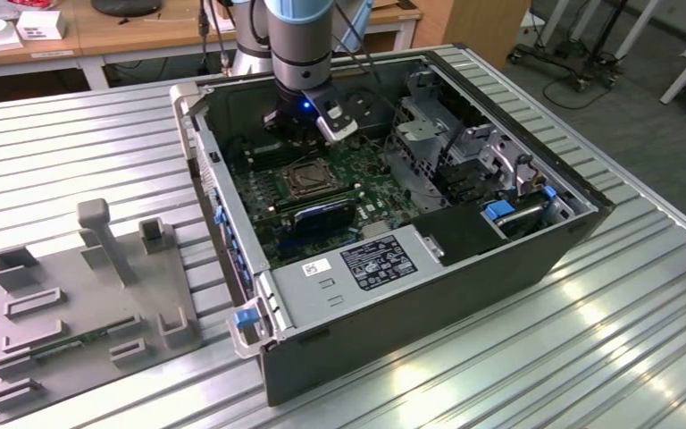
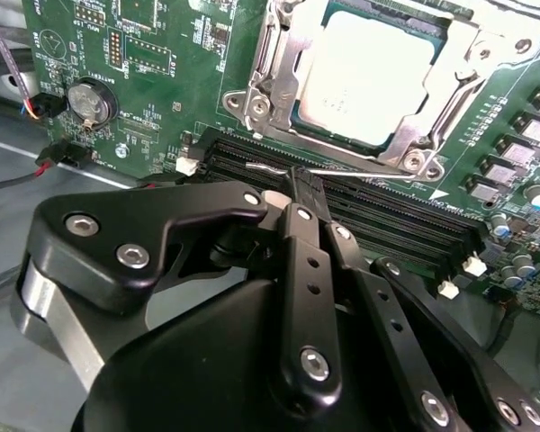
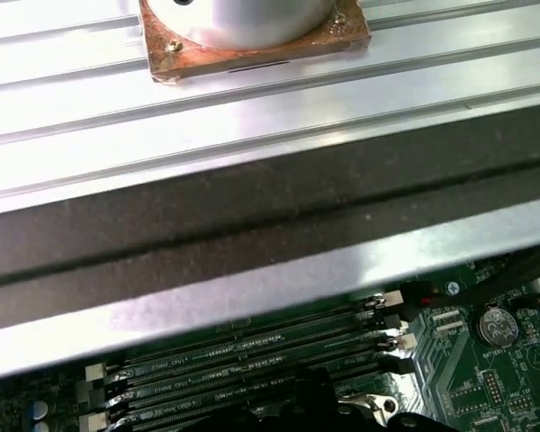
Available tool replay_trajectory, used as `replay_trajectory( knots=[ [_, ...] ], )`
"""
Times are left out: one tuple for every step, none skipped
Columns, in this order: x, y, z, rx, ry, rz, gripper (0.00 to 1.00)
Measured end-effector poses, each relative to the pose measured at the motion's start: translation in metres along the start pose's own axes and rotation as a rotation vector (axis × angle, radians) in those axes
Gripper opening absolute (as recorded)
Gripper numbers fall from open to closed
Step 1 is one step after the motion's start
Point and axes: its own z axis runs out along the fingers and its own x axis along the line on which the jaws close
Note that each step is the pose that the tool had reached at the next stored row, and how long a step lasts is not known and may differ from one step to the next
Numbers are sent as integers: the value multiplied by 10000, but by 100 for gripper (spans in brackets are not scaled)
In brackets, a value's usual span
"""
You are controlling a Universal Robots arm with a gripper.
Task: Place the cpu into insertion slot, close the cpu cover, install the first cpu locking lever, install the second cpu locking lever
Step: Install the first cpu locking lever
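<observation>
The cpu (image 2: pixel 378 76) lies flat in the insertion slot (image 1: pixel 307 179) on the green board (image 2: pixel 162 81). The cpu cover (image 2: pixel 279 72) is down over it, so its shiny frame sits all around the grey top. The computer case (image 1: pixel 439 295) lies open on the desk (image 1: pixel 81 152), and the arm reaches down into it.

In the second wrist view, the gripper (image 2: pixel 304 180) is low, right at the edge of the slot. Its fingers (image 2: pixel 308 225) are close together, with no gap that I can see. Their tip is at a thin shiny locking lever (image 2: pixel 263 168) that runs along the cover's side. I cannot tell if they pinch the lever or only press on it.

Here is what could go wrong. The lever is thin and smooth, so I think it could slip off the tip and spring back up. Then the cover would not be held down tight.

The long black memory slots (image 2: pixel 387 216) are just beside the tip. If the fingers slide off, they could bump those slots or scrape the green board.

If the push is too hard or goes crooked, the lever could bend, or it could miss its little hook. The cpu under the cover could get squeezed unevenly too.
</observation>
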Motion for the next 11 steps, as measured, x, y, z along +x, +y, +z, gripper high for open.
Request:
replay_trajectory(
  knots=[
    [0, 0, 0, 1, -5, 16, 11],
    [0, 1, 0, 4, -10, 40, 11],
    [-1, 1, 1, 7, -18, 66, 11],
    [-1, 0, 4, 9, -27, 100, 11],
    [-1, -2, 8, 13, -39, 143, 11],
    [0, -5, 14, 18, -52, 195, 11],
    [0, -8, 20, 24, -66, 249, 11],
    [1, -10, 27, 31, -81, 307, 11],
    [1, -14, 34, 36, -97, 367, 11],
    [1, -17, 42, 42, -113, 424, 11],
    [1, -22, 49, 49, -130, 487, 11]
  ],
)
